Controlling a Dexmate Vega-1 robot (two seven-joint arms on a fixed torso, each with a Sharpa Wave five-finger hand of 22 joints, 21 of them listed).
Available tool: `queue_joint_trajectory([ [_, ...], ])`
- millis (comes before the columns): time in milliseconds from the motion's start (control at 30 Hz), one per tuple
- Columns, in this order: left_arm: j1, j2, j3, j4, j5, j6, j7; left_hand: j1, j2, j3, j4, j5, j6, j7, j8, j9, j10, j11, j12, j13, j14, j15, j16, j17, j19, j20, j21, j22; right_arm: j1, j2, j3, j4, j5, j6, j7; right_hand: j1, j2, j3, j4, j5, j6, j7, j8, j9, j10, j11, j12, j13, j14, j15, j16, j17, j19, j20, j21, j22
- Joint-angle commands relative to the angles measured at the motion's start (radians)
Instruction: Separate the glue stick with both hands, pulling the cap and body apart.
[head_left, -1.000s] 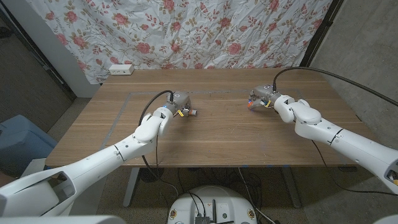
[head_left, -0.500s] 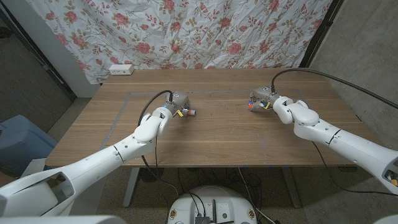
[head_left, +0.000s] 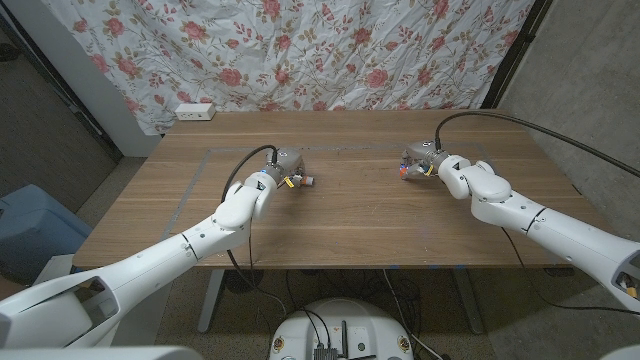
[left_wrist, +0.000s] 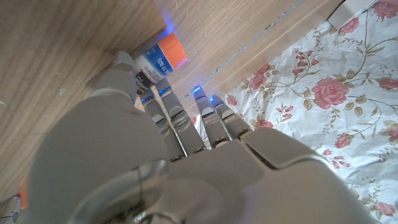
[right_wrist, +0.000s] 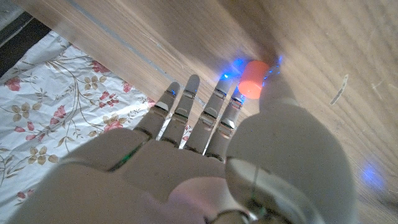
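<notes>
While the two hands sit well apart on the wooden table (head_left: 340, 215), the glue stick appears already divided, one part with each hand. The left hand (head_left: 287, 166) is at the table's left-centre with the glue stick body (left_wrist: 160, 57) at its thumb; in the left wrist view the thumb tip touches the body's white label end, the other fingers (left_wrist: 205, 115) extend straight and parted beyond it, and the body lies against the wood. Whether the body is actually pinched cannot be told. The right hand (head_left: 424, 160) is at the table's right-centre with the orange cap (right_wrist: 252, 79) at its thumb tip; its fingers (right_wrist: 180, 109) are likewise extended, and a firm pinch cannot be confirmed.

Risks, as judged from this state:
- The body is cylindrical. If the left thumb lifts, it may roll along the table.
- The cap is small and held, if at all, at its edge only. A slight thumb shift may drop it or flick it away.
- An exposed glue end could smear the wood; that end is hidden by the hand.

Orientation: in the head view the body's long axis runs roughly across the table, with its free end (head_left: 311, 181) pointing toward the right hand. The orange band marks that free end.
</notes>
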Motion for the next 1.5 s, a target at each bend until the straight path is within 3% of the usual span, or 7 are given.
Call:
queue_joint_trajectory([
  [33,0.000,0.008,-0.004,-0.004,0.002,-0.008,-0.015,-0.021,-0.008,-0.006,0.004,0.002,-0.011,0.002,0.000,0.003,-0.014,0.001,0.002,0.004,-0.002,-0.142,0.001,0.004,-0.005,0.001,-0.002,0.003,0.011,0.005,-0.006,0.004,0.002,-0.005,0.034,-0.009,-0.007,-0.007,0.000,0.000,-0.027,0.001,-0.012,-0.002,-0.027,0.002,-0.013,0.000,-0.011,-0.119,-0.010,-0.002,-0.004,0.011,-0.003,0.005],
  [267,0.000,0.009,-0.006,-0.003,0.001,-0.010,-0.022,-0.035,-0.017,-0.011,0.005,0.002,-0.028,0.001,-0.002,0.001,-0.031,0.001,0.003,0.004,-0.010,-0.142,-0.001,0.003,-0.012,0.003,-0.002,0.004,0.017,0.001,-0.006,0.000,0.007,0.001,0.048,-0.020,-0.015,-0.014,0.001,-0.002,-0.075,0.001,-0.039,-0.006,-0.069,0.009,-0.034,-0.010,-0.031,-0.098,-0.023,-0.008,-0.014,0.021,-0.005,0.004],
  [467,-0.003,0.006,-0.005,0.003,0.001,-0.012,-0.026,-0.043,-0.021,-0.014,0.005,0.002,-0.044,0.001,-0.003,0.000,-0.051,0.001,0.002,0.004,-0.018,-0.144,-0.001,0.003,-0.017,0.007,-0.002,0.004,0.025,-0.002,-0.004,-0.005,0.022,0.012,0.079,-0.041,-0.033,-0.026,0.003,-0.001,-0.122,0.007,-0.067,-0.009,-0.123,0.034,-0.054,-0.021,-0.058,-0.066,-0.044,-0.016,-0.031,0.041,-0.007,0.004],
  [633,-0.004,0.006,-0.005,0.003,0.001,-0.015,-0.027,-0.048,-0.023,-0.016,0.005,0.002,-0.049,0.002,-0.002,0.000,-0.060,0.001,0.002,0.004,-0.023,-0.143,-0.002,0.003,-0.019,0.008,-0.002,0.004,0.032,-0.004,-0.006,-0.013,0.022,0.013,0.102,-0.076,-0.047,-0.040,0.012,0.001,-0.172,0.017,-0.096,-0.011,-0.175,0.059,-0.065,-0.030,-0.086,-0.032,-0.064,-0.020,-0.048,0.063,-0.008,0.004],
  [767,-0.002,0.007,-0.005,0.000,0.005,-0.008,-0.033,-0.052,-0.024,-0.017,0.006,0.003,-0.061,0.002,-0.004,-0.001,-0.071,0.001,0.002,0.004,-0.028,-0.142,-0.002,0.003,-0.021,0.009,-0.001,0.004,0.029,-0.007,-0.002,-0.019,0.028,0.011,0.110,-0.110,-0.057,-0.051,0.019,0.004,-0.242,0.034,-0.134,-0.013,-0.204,0.069,-0.065,-0.037,-0.103,-0.006,-0.079,-0.022,-0.054,0.090,-0.006,0.005],
  [1000,-0.001,0.014,-0.003,-0.006,0.011,-0.008,-0.049,-0.060,-0.028,-0.020,0.006,0.003,-0.071,0.002,-0.003,-0.001,-0.085,0.001,0.003,0.005,-0.034,-0.140,-0.001,0.003,-0.025,0.012,-0.002,0.004,0.032,-0.009,0.000,-0.023,0.044,0.015,0.139,-0.166,-0.071,-0.069,0.031,0.005,-0.319,0.055,-0.186,-0.017,-0.278,0.096,-0.071,-0.048,-0.146,0.031,-0.107,-0.024,-0.079,0.112,-0.010,0.005],
  [1500,0.001,0.017,-0.002,-0.016,0.041,0.014,-0.090,-0.095,-0.052,-0.032,0.006,0.005,-0.156,0.004,-0.008,-0.004,-0.173,0.002,0.000,0.004,-0.065,-0.136,-0.002,0.003,-0.051,0.027,-0.003,0.004,0.043,-0.005,0.008,-0.039,0.090,0.006,0.201,-0.217,-0.069,-0.076,0.035,0.009,-0.410,0.080,-0.261,-0.019,-0.395,0.146,-0.075,-0.070,-0.222,0.103,-0.157,-0.030,-0.117,0.153,-0.011,0.005],
])
